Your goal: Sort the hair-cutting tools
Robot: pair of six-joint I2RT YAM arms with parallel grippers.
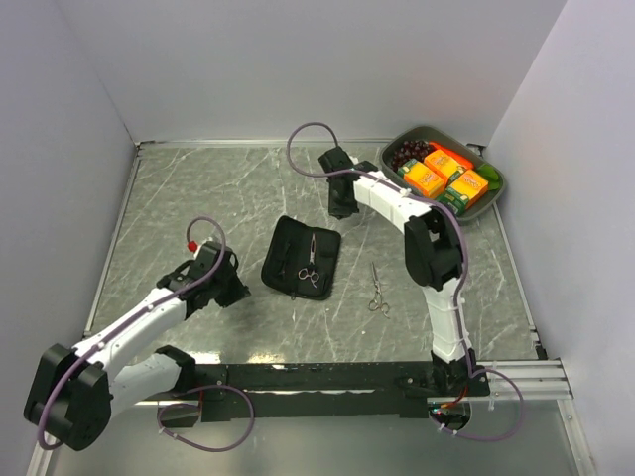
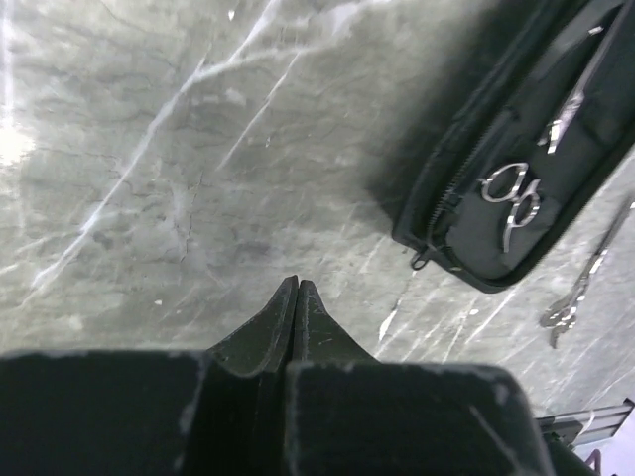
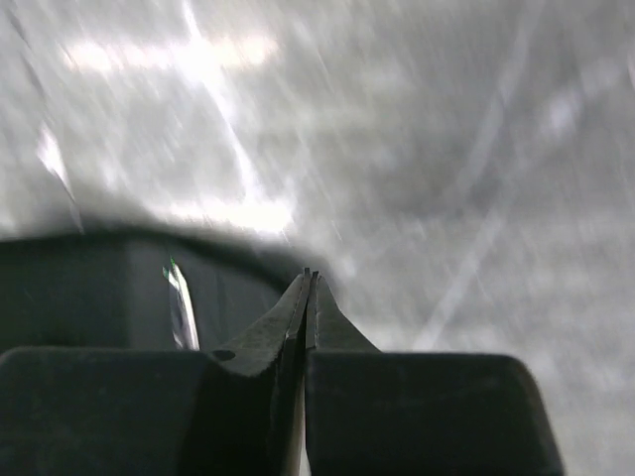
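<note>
Top external, centre frame: scissors [image 1: 311,263] on black case [image 1: 283,260], second scissors [image 1: 377,290] on table [image 1: 198,198] just right. Left gripper [image 2: 297,288] pressed together, empty; right gripper [image 3: 310,276] likewise.

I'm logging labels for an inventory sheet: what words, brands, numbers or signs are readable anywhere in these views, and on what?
No text reads clearly in any view.
Orange boxes in the grey bin: pale printed patches on their faces, too small to read.
Scissors on the black case: no legible marking.
Right wrist view: too blurred to show any print.
</note>
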